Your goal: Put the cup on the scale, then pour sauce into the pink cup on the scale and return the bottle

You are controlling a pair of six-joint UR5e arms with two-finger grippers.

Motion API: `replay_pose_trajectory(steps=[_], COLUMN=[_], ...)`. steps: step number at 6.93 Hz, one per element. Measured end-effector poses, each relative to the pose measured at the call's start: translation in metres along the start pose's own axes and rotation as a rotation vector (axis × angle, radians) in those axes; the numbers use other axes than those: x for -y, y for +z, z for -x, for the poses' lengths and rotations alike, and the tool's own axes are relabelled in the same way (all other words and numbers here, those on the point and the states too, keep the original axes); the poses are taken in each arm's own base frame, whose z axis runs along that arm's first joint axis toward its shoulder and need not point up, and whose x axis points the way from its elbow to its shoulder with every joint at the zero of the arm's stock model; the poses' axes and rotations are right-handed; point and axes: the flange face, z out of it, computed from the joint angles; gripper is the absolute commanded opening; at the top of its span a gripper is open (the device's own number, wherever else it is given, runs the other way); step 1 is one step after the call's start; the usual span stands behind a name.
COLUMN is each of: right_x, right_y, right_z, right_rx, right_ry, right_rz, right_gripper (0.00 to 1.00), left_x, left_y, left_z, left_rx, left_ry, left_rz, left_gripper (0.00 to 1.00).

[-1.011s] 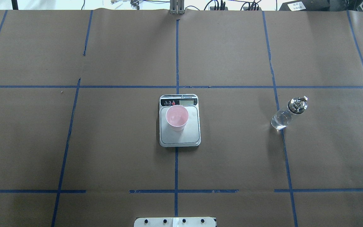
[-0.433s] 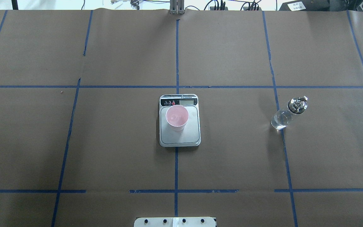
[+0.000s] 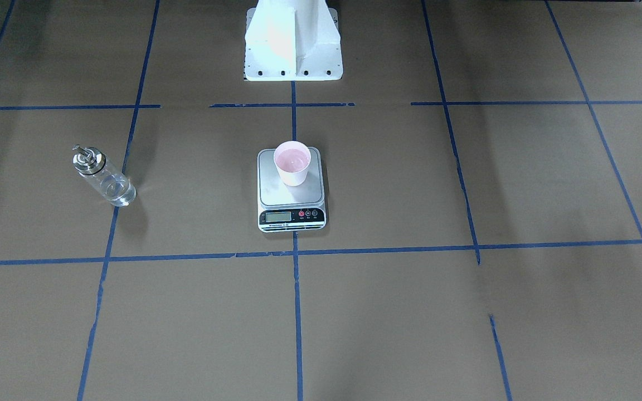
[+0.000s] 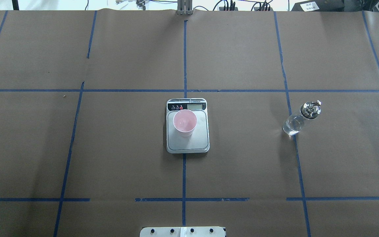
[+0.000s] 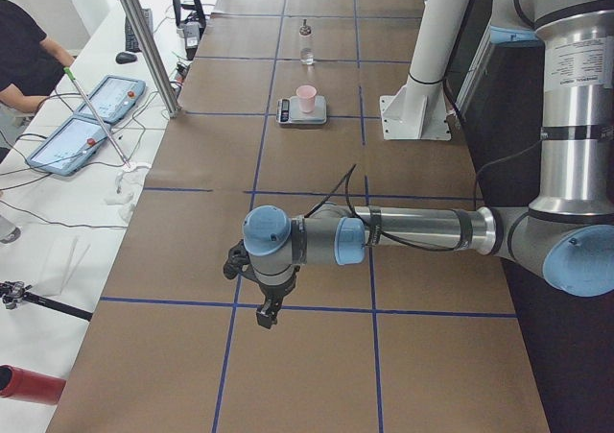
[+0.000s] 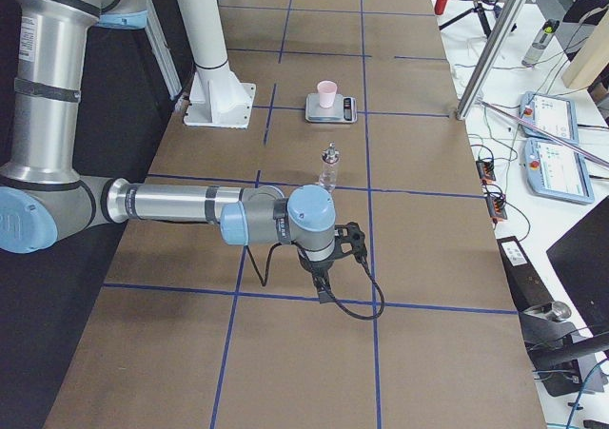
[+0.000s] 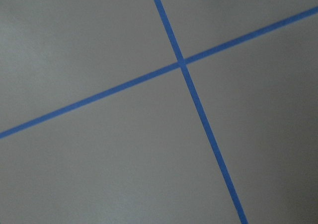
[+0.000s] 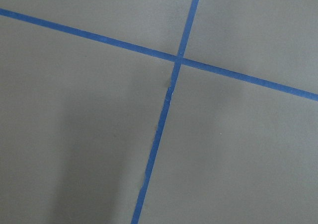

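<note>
Cup (image 4: pixel 185 122): pink, upright on the steel platform of the scale (image 4: pixel 199 141), mid-worktop. Bottle (image 4: pixel 296 121): clear glass, silver cap, standing free on the paper, well apart from the scale toward the worktop's right edge. Left gripper (image 5: pixel 265 316) and right gripper (image 6: pixel 323 294): I see each hanging low over the taped paper near its own end of the worktop, and I cannot tell whether either is spread or pressed together.

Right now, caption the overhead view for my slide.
Pink cup upright on the kitchen scale; capped glass bottle stands apart to its right.
</note>
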Motion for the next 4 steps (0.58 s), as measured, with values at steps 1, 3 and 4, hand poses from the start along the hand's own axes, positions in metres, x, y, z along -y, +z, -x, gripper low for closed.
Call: replay_pose_trajectory(steps=[1, 3, 4], right_x=[-0.003, -0.013, -0.016], right_y=[0.003, 0.017, 0.024], right_z=[-0.003, -0.011, -0.015], right_rx=[0.0, 0.04, 0.067], right_ry=[0.028, 0.128, 0.156], right_rz=[0.009, 0.035, 0.044], right_gripper=[1.0, 1.0, 1.0], left_x=[-0.003, 0.004, 0.005], left_y=[0.003, -0.001, -0.003], left_z=[0.002, 0.0, -0.001], left_rx=[-0.013, -0.014, -0.013], left_ry=[-0.004, -0.018, -0.023], left_rz=[-0.001, -0.01, -0.013], left_gripper=[1.0, 1.0, 1.0])
